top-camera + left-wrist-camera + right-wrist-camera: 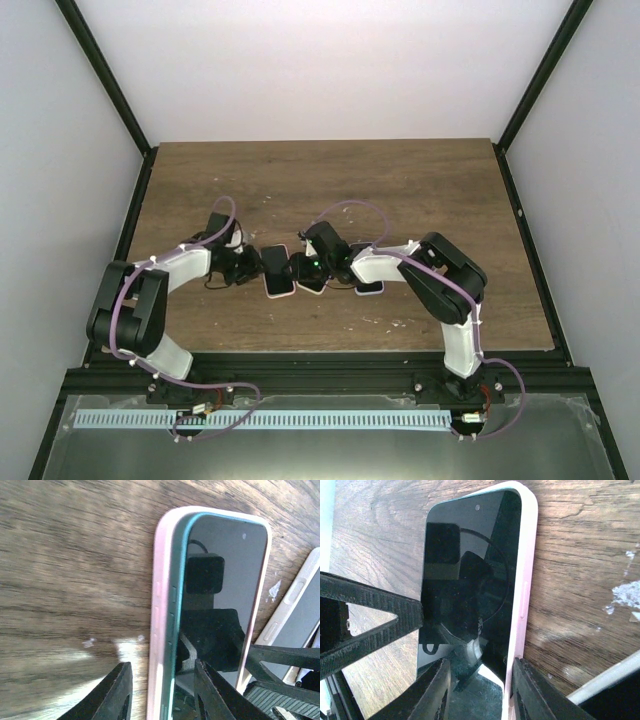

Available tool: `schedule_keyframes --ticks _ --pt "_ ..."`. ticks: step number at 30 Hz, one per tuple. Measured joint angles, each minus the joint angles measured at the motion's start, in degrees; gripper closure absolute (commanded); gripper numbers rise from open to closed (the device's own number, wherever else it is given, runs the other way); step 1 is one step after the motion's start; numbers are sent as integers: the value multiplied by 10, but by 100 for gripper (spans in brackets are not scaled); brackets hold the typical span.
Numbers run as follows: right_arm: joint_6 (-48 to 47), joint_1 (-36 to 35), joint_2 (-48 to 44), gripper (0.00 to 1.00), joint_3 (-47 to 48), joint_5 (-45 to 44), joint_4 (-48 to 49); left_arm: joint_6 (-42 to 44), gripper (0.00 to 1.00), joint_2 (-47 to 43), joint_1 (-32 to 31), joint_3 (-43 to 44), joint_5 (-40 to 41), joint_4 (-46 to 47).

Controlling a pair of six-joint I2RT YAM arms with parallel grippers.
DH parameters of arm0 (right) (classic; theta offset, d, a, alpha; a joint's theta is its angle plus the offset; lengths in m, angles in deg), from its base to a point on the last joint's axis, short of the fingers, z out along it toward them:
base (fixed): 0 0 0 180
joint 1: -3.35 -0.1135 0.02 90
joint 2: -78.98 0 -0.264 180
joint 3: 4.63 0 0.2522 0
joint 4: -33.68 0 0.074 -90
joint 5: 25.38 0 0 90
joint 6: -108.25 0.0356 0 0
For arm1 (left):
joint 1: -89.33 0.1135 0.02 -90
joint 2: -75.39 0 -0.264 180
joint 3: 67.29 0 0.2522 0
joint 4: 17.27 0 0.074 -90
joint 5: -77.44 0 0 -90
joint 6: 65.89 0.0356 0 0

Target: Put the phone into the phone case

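Phone [225, 580] is part-seated in case [160, 605], one edge proud of case rim, straddled by narrowly parted left gripper [161, 682]; right gripper [480, 685] is part open; seated edge could be popped out by uneven pressing

phone [220, 595] lower end cut off at frame edge between left fingers [117, 695], second device [295, 610] right of them cropped, table [60, 580] left of them blurred, phone case [526, 580] bottom hidden behind right fingers [432, 695], grip contact indeterminate both sides

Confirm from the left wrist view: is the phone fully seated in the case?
No: the phone's teal side stands exposed above the case's pink wall.
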State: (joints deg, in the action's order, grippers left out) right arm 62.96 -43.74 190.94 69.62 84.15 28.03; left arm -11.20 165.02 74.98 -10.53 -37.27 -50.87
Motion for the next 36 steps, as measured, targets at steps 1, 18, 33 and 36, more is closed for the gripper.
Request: schedule_keyframes --ticks 1,18,33,36 --pt "0 0 1 63 0 0 1 1 63 0 7 0 0 -3" --pt "29 11 22 59 16 53 24 12 90 0 31 -37 -54 57" --pt "112 34 27 56 -36 129 162 8 91 3 60 -60 -102 92" --pt "129 36 30 56 -49 137 198 9 91 3 63 -65 -107 101"
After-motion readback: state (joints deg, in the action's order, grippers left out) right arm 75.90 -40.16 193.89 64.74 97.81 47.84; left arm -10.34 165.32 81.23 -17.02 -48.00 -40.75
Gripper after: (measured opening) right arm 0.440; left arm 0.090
